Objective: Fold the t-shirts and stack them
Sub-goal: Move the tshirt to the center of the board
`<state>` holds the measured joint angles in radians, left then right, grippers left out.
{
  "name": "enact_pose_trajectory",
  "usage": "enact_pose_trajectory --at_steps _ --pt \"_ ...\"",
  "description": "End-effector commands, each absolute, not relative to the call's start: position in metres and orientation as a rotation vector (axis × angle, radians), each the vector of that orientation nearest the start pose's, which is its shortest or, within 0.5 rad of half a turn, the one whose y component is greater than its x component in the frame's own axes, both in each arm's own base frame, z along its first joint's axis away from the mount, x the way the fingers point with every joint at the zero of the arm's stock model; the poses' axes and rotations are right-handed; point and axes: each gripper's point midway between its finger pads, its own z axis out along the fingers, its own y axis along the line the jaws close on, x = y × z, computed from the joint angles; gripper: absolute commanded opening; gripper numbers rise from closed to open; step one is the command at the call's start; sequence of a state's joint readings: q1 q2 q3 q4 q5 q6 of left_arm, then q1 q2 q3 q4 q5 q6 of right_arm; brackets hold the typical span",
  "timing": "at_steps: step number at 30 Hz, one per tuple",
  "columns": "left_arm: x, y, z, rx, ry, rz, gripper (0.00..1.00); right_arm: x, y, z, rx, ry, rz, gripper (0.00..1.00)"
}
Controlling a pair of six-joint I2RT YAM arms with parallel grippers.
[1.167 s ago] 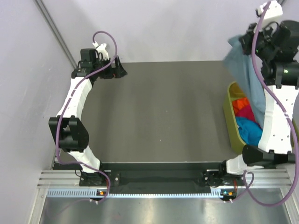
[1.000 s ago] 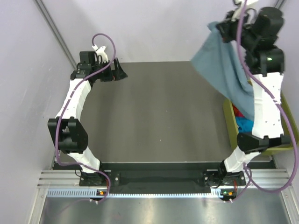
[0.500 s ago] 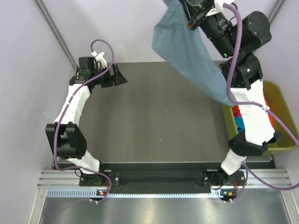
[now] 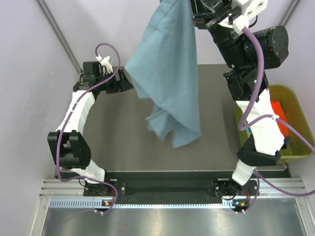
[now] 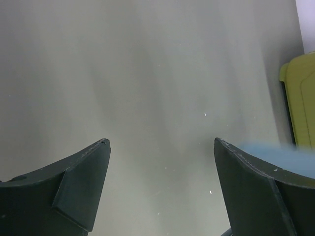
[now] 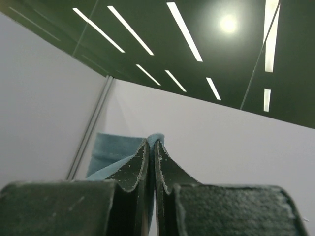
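The large grey-blue t-shirt (image 4: 170, 73) hangs high over the middle of the dark table, its loose lower end drooping down. My right gripper (image 4: 193, 9) is shut on its top edge near the top of the top view. In the right wrist view the right gripper (image 6: 151, 143) pinches a fold of this shirt (image 6: 110, 152) and points up at the wall and ceiling. My left gripper (image 4: 129, 78) is open and empty low over the far left of the table; in the left wrist view the left gripper (image 5: 160, 142) has its fingers wide apart over bare table. An orange shirt (image 4: 282, 118) lies in the bin.
A yellow-green bin (image 4: 295, 123) stands at the table's right edge, partly hidden by my right arm; its corner shows in the left wrist view (image 5: 298, 98). A blurred blue patch (image 5: 275, 152) lies behind the left gripper's right finger. Walls close in on the left and far sides.
My right gripper has swung left from over the bin to above the table's middle, lifting the grey-blue shirt out so it now hangs over the table. The left arm has barely moved.
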<state>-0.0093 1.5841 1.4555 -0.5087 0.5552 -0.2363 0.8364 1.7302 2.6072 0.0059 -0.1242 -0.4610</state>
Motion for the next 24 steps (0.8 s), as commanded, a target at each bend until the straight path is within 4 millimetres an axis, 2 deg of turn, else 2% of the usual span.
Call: enact_pose_trajectory --at_steps 1,2,3,4,5,6,7,8,9,10,11,12,13,14,16,17,20,21,23,24 --pt "0.427 -0.102 0.266 0.091 2.106 -0.717 0.9 0.222 0.254 0.792 -0.475 0.366 0.299 0.0" --pt "0.428 -0.102 0.267 0.093 2.104 -0.715 0.9 0.252 0.262 0.772 -0.494 0.447 0.246 0.0" --pt "0.428 -0.102 0.267 0.088 2.104 -0.718 0.89 0.265 0.254 0.764 -0.5 0.487 0.215 0.0" --pt "0.428 -0.102 0.266 0.086 2.106 -0.719 0.89 0.285 0.254 0.748 -0.49 0.562 0.257 0.0" --pt "0.429 -0.101 0.267 0.083 2.103 -0.71 0.89 0.337 0.248 0.707 -0.501 0.699 0.221 0.0" --pt "0.429 -0.101 0.268 0.077 2.102 -0.707 0.89 0.359 0.242 0.682 -0.504 0.79 0.221 0.0" --pt "0.431 -0.089 0.268 0.047 2.101 -0.687 0.89 0.381 0.238 0.656 -0.509 0.873 0.217 0.0" --pt "0.431 -0.087 0.267 0.042 2.106 -0.681 0.89 0.421 0.231 0.598 -0.538 1.019 0.161 0.0" --pt "0.431 -0.085 0.268 0.034 2.107 -0.659 0.89 0.436 0.226 0.568 -0.563 1.083 0.132 0.0" --pt "0.431 -0.082 0.269 0.038 2.103 -0.641 0.89 0.46 0.22 0.502 -0.605 1.218 0.081 0.0" --pt "0.429 -0.081 0.269 0.04 2.107 -0.629 0.89 0.476 0.199 0.473 -0.593 1.287 0.039 0.0" --pt "0.429 -0.078 0.269 0.044 2.107 -0.603 0.89 0.487 0.187 0.446 -0.584 1.348 0.022 0.0" --pt "0.428 -0.076 0.272 0.046 2.1 -0.587 0.89 0.498 0.173 0.405 -0.564 1.449 0.008 0.0" --pt "0.427 -0.074 0.272 0.045 2.104 -0.575 0.88 0.511 0.149 0.385 -0.524 1.508 -0.028 0.0" --pt "0.423 -0.072 0.274 0.056 2.104 -0.562 0.88 0.522 0.131 0.331 -0.528 1.643 -0.054 0.0" --pt "0.422 -0.073 0.274 0.06 2.106 -0.564 0.88 0.524 0.118 0.314 -0.531 1.683 -0.103 0.0" --pt "0.414 -0.079 0.277 0.088 2.108 -0.606 0.86 0.526 0.097 0.289 -0.561 1.728 -0.224 0.0" --pt "0.411 -0.081 0.28 0.095 2.106 -0.617 0.85 0.527 0.09 0.285 -0.541 1.745 -0.234 0.0" --pt "0.402 -0.085 0.273 0.092 2.139 -0.654 0.83 0.525 0.077 0.288 -0.462 1.767 -0.23 0.0" --pt "0.396 -0.088 0.27 0.083 2.155 -0.676 0.83 0.52 0.077 0.297 -0.441 1.763 -0.22 0.13"
